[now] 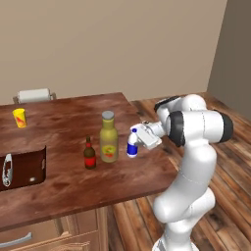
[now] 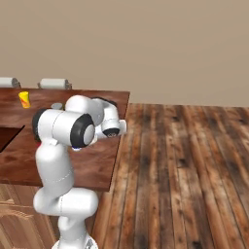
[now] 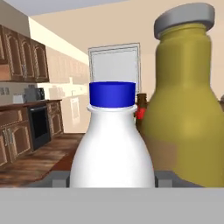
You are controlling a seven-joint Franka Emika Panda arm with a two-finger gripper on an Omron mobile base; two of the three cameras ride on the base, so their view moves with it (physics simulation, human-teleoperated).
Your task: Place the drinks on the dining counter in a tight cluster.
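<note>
I have the gripper point(image 1: 134, 143) clamped on the small white bottle with the blue cap point(image 1: 132, 145); in the hand view that bottle point(image 3: 112, 148) sits squarely between the finger tips, which press against its sides. I judge this to be the last placing step: the white bottle is being brought in to join the other two drinks on the dining counter point(image 1: 59, 184).

The tall olive-yellow bottle with the grey cap point(image 1: 109, 137) stands just beside the white one, to its left in the left base view, and the small dark brown bottle with the red label point(image 1: 89, 154) stands close on the far side of that. I cannot tell whether the white bottle's base is already resting on the wood or a little above it.

Next I would ease it down, keeping it upright, then let go and back the hand straight out, away from the olive bottle.

Room is tight on one side: the olive bottle point(image 3: 186, 100) looms right next to the white one. The counter's right edge point(image 1: 164, 157) is near behind the hand, with open plank floor beyond. The sink recess point(image 1: 24, 166) and the yellow cup point(image 1: 19, 117) lie well apart.
</note>
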